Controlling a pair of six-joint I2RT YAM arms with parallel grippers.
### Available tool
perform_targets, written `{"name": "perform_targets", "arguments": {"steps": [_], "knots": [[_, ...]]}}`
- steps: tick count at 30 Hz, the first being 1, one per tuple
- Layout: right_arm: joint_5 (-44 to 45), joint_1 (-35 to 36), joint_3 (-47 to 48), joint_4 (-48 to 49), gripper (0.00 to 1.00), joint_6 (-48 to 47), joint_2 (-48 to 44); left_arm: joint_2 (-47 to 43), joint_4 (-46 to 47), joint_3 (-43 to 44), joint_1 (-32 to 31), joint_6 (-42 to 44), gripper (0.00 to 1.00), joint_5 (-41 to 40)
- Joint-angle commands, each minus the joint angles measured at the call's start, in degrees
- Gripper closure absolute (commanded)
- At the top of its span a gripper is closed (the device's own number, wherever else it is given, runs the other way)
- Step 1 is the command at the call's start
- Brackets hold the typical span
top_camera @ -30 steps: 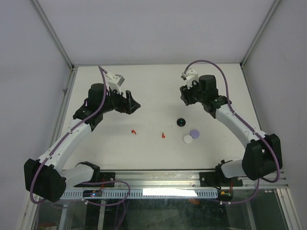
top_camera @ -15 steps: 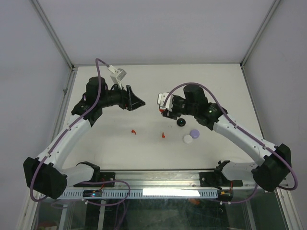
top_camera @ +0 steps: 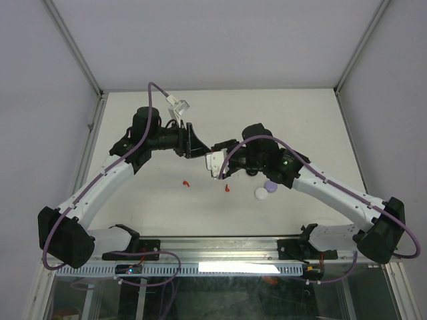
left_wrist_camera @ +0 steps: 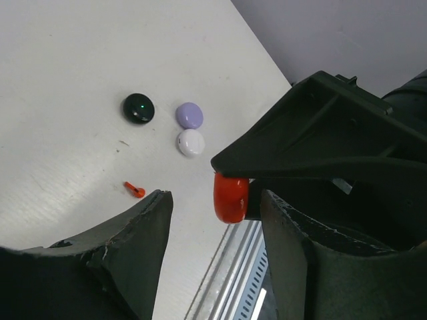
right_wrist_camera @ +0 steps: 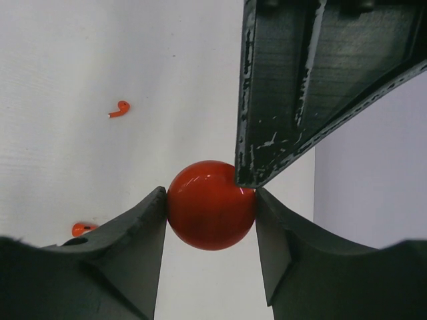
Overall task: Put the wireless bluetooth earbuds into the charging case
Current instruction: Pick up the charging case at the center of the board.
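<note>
My right gripper (right_wrist_camera: 210,200) is shut on a round red charging case (right_wrist_camera: 210,205) and holds it above the table; in the top view the gripper (top_camera: 217,148) is mid-table. My left gripper (top_camera: 192,141) is open and faces it. In the left wrist view the red case (left_wrist_camera: 231,197) hangs between my left fingers (left_wrist_camera: 137,250), nearer the right one, not touching. One left finger (right_wrist_camera: 300,87) overlaps the case's upper right. Two red earbuds (top_camera: 186,182) (top_camera: 227,189) lie on the table, also in the right wrist view (right_wrist_camera: 119,109) (right_wrist_camera: 83,229).
A lilac case (top_camera: 271,186) and a white case (top_camera: 261,193) lie right of the earbuds. A black case (left_wrist_camera: 138,108) shows in the left wrist view beside the lilac (left_wrist_camera: 189,115) and white (left_wrist_camera: 191,143) ones. The table's front rail (top_camera: 220,248) is near.
My right arm has swung left and forward with the red case to mid-table. My left gripper has moved right to meet it, so the two grippers now face each other closely.
</note>
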Motion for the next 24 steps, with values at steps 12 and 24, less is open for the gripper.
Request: {"name": "perform_targets", "arguments": {"steps": [12, 24], "knots": [[3.01, 2.09, 3.14, 4.72, 0.6, -3.05, 0.48, -0.89, 7.58, -3.61, -1.42, -7.03, 0.57, 4.25], [3.96, 2.36, 1.08, 7.82, 0.56, -3.6, 0.49, -0.43, 12.75, -5.62, -2.06, -10.05, 0.79, 5.8]]}}
